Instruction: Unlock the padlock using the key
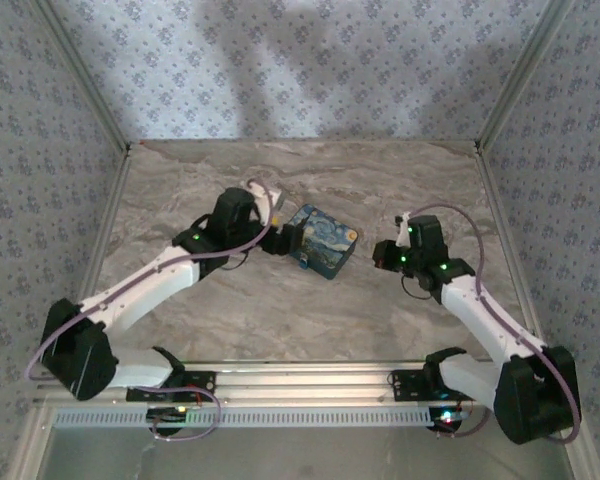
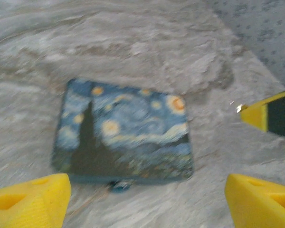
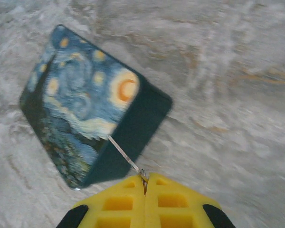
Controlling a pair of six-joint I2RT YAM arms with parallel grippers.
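Observation:
The padlock (image 2: 118,186) is a tiny, blurred metallic lock at the near edge of the blue night-sky box (image 2: 123,130). My left gripper (image 2: 147,204) is open. Its yellow fingers (image 2: 31,199) stand wide to either side well above the lock, with nothing between them. From above, the left gripper (image 1: 283,240) hovers high over the box's (image 1: 322,240) left side. My right gripper (image 3: 145,179) is shut on the key (image 3: 126,156), whose thin silver shaft points at the box's (image 3: 80,99) dark side wall. The right gripper (image 1: 382,257) hovers a short way right of the box.
The box lies on a marble-patterned table (image 1: 310,320). Patterned walls (image 1: 300,70) with metal corner posts close it in at the back and both sides. The right gripper's yellow finger (image 2: 270,116) shows at the right edge of the left wrist view.

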